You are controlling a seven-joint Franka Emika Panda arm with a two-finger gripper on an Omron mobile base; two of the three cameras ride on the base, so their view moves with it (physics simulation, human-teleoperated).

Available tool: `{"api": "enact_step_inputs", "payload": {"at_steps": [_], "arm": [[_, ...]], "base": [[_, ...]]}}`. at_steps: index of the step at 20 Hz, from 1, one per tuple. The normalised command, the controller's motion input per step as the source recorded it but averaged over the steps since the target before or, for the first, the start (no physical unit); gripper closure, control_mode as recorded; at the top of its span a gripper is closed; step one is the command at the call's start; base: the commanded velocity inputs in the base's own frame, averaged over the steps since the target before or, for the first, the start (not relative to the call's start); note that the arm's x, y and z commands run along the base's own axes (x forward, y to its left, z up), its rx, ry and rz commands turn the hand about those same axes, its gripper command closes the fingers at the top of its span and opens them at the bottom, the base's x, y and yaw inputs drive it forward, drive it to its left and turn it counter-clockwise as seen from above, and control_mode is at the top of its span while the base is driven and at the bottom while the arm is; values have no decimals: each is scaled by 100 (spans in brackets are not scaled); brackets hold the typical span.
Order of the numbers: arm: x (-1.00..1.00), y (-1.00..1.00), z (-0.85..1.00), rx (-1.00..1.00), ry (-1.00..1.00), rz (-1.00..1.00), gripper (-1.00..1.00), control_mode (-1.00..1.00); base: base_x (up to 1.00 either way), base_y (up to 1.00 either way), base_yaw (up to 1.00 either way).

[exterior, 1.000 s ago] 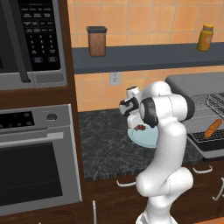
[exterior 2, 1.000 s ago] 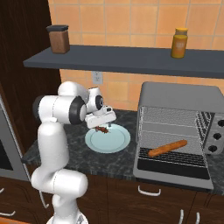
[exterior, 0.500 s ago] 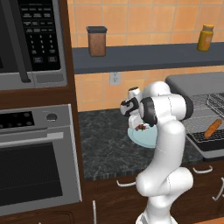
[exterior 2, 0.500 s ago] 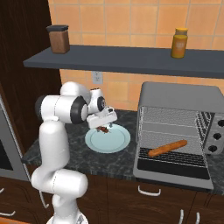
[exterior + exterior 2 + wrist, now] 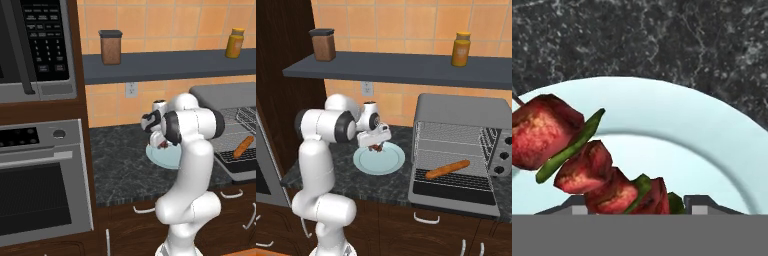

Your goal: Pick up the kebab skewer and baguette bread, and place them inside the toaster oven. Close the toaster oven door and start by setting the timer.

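Note:
The kebab skewer (image 5: 587, 160), red meat chunks with green pepper strips, lies on a pale blue plate (image 5: 707, 145) on the dark counter. My gripper (image 5: 637, 202) hangs right over it, and a fingertip (image 5: 699, 202) stands close on each side of the skewer's end. Whether they touch the meat is hidden. From the base I see the gripper (image 5: 376, 142) low over the skewer (image 5: 376, 147) and plate (image 5: 387, 164). The baguette bread (image 5: 447, 169) lies on the wire rack inside the toaster oven (image 5: 461, 107). The toaster oven door (image 5: 453, 192) is folded down flat.
A wall shelf (image 5: 406, 67) above carries a brown canister (image 5: 323, 44) and a yellow jar (image 5: 460, 49). The built-in oven (image 5: 40, 185) and the microwave (image 5: 35, 45) fill the wall to the left. Dark speckled counter (image 5: 120, 160) runs between them and the plate (image 5: 167, 157).
The fingers have drawn in toward the skewer from their wide stance. The gripper has shifted a little to the right and tilted, and the skewer has shifted and turned with it.

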Motion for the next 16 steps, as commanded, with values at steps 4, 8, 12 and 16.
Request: {"api": "enact_step_inputs", "payload": {"at_steps": [4, 8, 12, 16], "arm": [[-42, -4, 23, 8, -12, 0, 100, -100], [-80, -1, 84, 4, -19, 0, 100, -100], [-100, -14, 84, 0, -19, 0, 100, -100], [-100, -35, 60, 0, -16, -1, 100, -100]], "base": [[0, 0, 0], [0, 0, 0], [0, 0, 0], [0, 0, 0]]}}
